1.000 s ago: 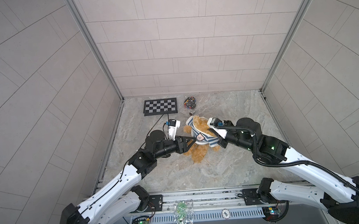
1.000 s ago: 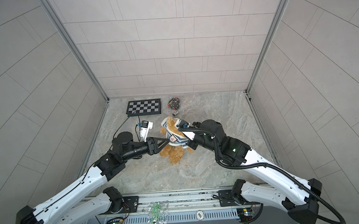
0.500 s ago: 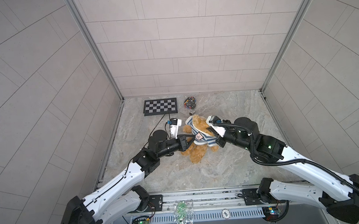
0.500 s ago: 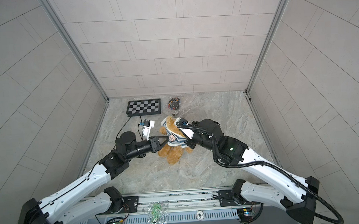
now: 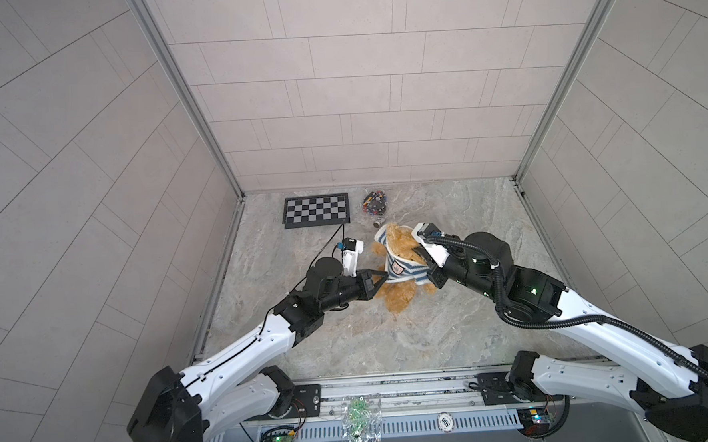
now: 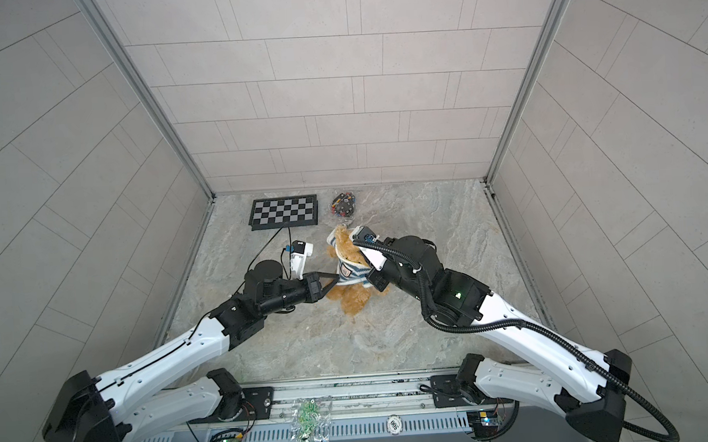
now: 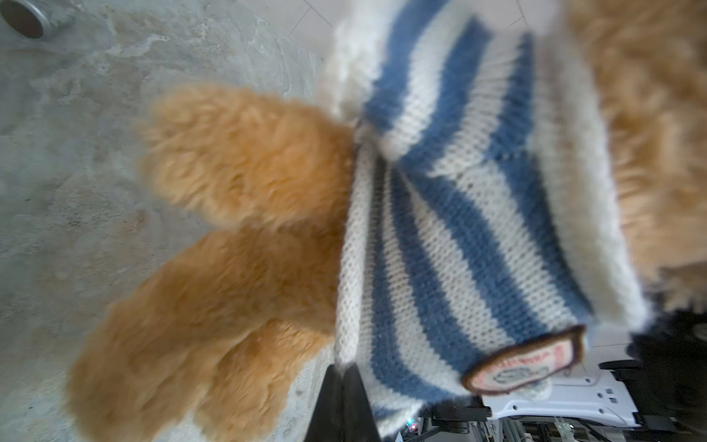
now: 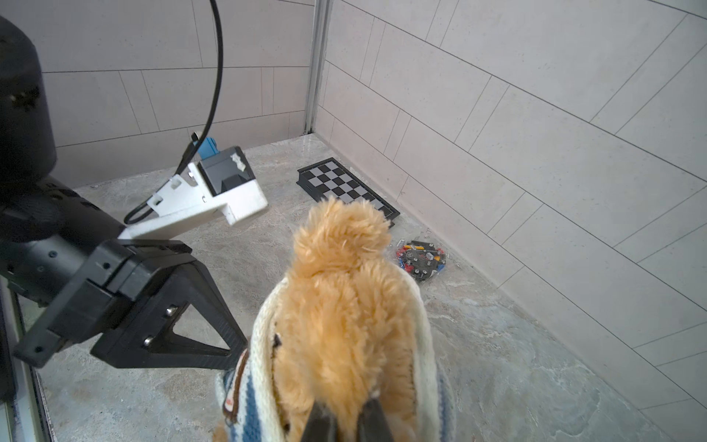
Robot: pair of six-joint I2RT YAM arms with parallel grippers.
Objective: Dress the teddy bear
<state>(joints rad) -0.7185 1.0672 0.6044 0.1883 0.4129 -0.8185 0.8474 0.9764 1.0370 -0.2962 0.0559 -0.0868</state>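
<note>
The teddy bear point(image 5: 399, 298) lies mid-table in both top views, its legs point(image 6: 353, 300) toward the front. The blue-and-white striped shirt point(image 5: 402, 269) covers its body and bunches round its head. My left gripper point(image 5: 382, 275) comes in from the left and is shut on the shirt's hem point(image 7: 346, 268), its fingertips point(image 7: 344, 369) pressed together on the knit. The bear's legs point(image 7: 237, 160) show beside it. My right gripper point(image 8: 346, 411) is shut on the bear's fur point(image 8: 336, 306) inside the shirt's white collar point(image 8: 422, 344). The bear's face is hidden.
A checkerboard point(image 5: 316, 210) lies at the back left, a clear bag of small coloured parts point(image 5: 375, 201) beside it, and a small metal cylinder point(image 5: 376, 225) just behind the bear. Tiled walls close three sides. Another bag point(image 5: 358, 413) sits on the front rail.
My left gripper, open at the shirt's side a second ago, has closed on the hem. The right arm and the bear have barely shifted.
</note>
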